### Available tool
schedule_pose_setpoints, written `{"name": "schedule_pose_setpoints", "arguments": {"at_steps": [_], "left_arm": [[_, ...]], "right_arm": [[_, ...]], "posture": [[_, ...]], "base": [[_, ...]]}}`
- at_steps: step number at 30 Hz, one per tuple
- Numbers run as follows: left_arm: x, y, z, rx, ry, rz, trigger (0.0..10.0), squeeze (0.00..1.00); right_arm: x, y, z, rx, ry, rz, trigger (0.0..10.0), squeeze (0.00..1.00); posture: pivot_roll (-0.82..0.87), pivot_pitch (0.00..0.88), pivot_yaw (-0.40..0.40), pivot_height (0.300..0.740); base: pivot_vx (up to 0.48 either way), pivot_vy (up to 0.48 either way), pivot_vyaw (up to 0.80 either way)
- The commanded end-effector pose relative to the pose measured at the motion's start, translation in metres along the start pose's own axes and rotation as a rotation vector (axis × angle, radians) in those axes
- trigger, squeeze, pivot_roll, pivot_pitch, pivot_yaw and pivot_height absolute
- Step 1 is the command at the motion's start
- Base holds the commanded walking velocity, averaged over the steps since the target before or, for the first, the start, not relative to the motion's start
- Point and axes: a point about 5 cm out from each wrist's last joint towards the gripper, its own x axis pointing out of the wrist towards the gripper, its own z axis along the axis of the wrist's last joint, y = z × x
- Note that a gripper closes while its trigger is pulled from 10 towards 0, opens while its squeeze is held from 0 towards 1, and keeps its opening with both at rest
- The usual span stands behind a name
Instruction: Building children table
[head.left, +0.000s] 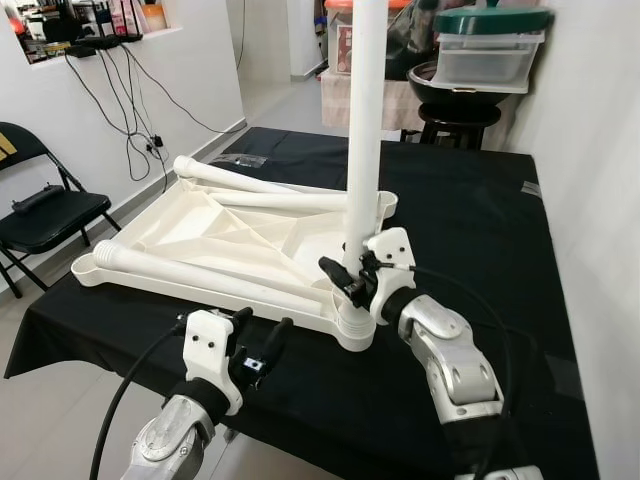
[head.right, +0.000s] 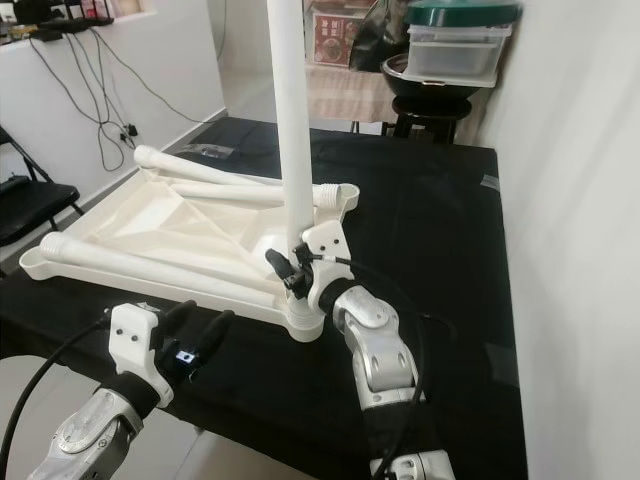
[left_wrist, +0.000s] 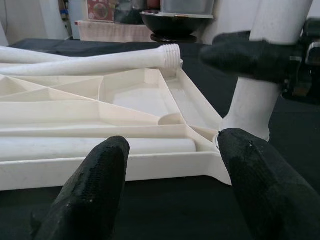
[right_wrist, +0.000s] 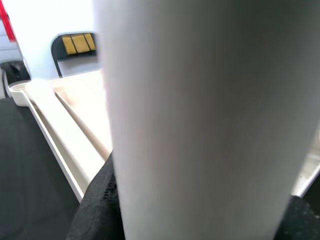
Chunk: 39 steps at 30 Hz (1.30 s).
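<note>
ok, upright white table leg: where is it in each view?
Left eye: upright leg, centre, base in the tabletop's near corner socket.
Right eye: left of centre.
Left wrist: at one edge, beyond the left end effector.
Right wrist: close up.
Shared landmark: right end effector clamped round it.

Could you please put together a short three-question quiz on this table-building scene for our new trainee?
1. True or false: the right gripper is shut on the upright white plastic table leg.
2. How many white legs lie loose on the upside-down white plastic tabletop?
A. one
B. three
C. five
3. Fill in: the left gripper hangs open over the black ______, near the tabletop's front edge.

Key:
1. True; it clamps the leg low down, just above the corner socket.
2. B.
3. Cloth, the tablecloth covering the work table.
</note>
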Motion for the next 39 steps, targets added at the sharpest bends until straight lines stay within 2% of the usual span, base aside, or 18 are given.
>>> {"name": "schedule_pose_setpoints", "arguments": {"at_steps": [1,3,4,5,7,8,11,14,18,19,22,30,35,37,38,39], "left_arm": [[-0.001,0.004,-0.002,-0.006,0.004,0.020,10.0,0.00],[0.000,0.004,-0.002,-0.006,0.002,0.021,10.0,0.00],[0.001,0.004,-0.002,-0.007,0.001,0.019,10.0,0.00],[0.001,0.004,-0.002,-0.007,0.001,0.019,10.0,0.00],[0.003,0.004,-0.002,-0.011,0.000,0.016,10.0,0.00],[0.005,0.003,-0.003,-0.014,-0.001,0.013,10.0,0.00],[0.006,0.003,-0.003,-0.016,-0.001,0.011,10.0,0.00],[0.008,0.002,-0.003,-0.018,-0.004,0.008,10.0,0.00],[0.008,0.002,-0.003,-0.020,-0.005,0.008,10.0,0.00],[0.008,0.001,-0.003,-0.019,-0.005,0.008,10.0,0.00],[0.008,0.000,-0.003,-0.018,-0.006,0.009,10.0,0.00],[0.008,-0.002,-0.002,-0.024,-0.009,0.009,10.0,0.00],[0.008,-0.003,0.000,-0.022,-0.011,0.010,10.0,0.00],[0.006,-0.003,0.000,-0.023,-0.012,0.013,10.0,0.00],[0.005,-0.002,0.001,-0.022,-0.011,0.013,10.0,0.00],[0.005,-0.002,0.001,-0.022,-0.011,0.013,10.0,0.00]], "right_arm": [[-0.007,-0.005,-0.025,0.061,0.113,0.012,10.0,1.00],[-0.007,-0.003,-0.020,0.096,0.090,0.041,10.0,1.00],[-0.005,0.000,-0.012,0.124,0.040,0.120,10.0,1.00],[-0.005,0.000,-0.012,0.124,0.040,0.120,10.0,1.00],[-0.003,0.003,0.007,0.153,-0.045,0.252,10.0,1.00],[0.001,0.001,0.020,0.141,-0.100,0.358,10.0,0.00],[0.003,-0.002,0.028,0.128,-0.133,0.421,10.0,0.00],[0.007,-0.006,0.041,0.089,-0.154,0.676,10.0,0.00],[0.008,-0.006,0.042,0.067,-0.144,0.744,10.0,0.00],[0.010,-0.006,0.042,0.083,-0.135,0.794,0.0,0.00],[0.013,-0.008,0.040,0.119,-0.094,0.893,0.0,0.00],[0.012,-0.016,0.036,0.107,-0.083,0.892,0.0,0.00],[0.000,-0.026,0.029,0.065,-0.080,0.795,0.0,0.00],[0.003,-0.024,0.017,0.041,-0.020,0.601,0.0,0.00],[0.010,-0.030,0.006,0.084,0.023,0.111,0.0,0.00],[0.005,-0.038,-0.004,0.114,0.072,-0.257,0.0,0.00]], "posture": [[0.01,0.065,-0.006,0.740],[0.01,0.065,-0.006,0.740],[0.01,0.062,-0.007,0.740],[0.01,0.062,-0.007,0.740],[0.00,0.056,-0.007,0.740],[0.00,0.054,-0.006,0.740],[0.00,0.054,-0.007,0.740],[0.00,0.052,-0.012,0.740],[0.01,0.052,-0.015,0.740],[0.02,0.055,-0.020,0.740],[0.02,0.058,-0.021,0.740],[0.01,0.074,-0.024,0.740],[0.01,0.085,-0.025,0.740],[0.00,0.104,-0.029,0.740],[-0.01,0.109,-0.025,0.740],[-0.01,0.109,-0.025,0.740]], "base": [[0.000,0.000,0.00],[0.000,0.000,0.00],[0.000,0.000,0.00],[0.000,0.000,0.00],[0.000,0.000,0.00],[0.000,0.000,0.00],[0.000,0.000,0.00],[0.000,0.000,0.00],[0.000,0.000,0.00],[0.000,0.000,0.00],[0.000,0.000,0.00],[0.000,0.000,0.00],[0.000,0.000,0.00],[0.000,0.000,0.00],[0.000,0.000,0.00],[0.000,0.000,0.00]]}}
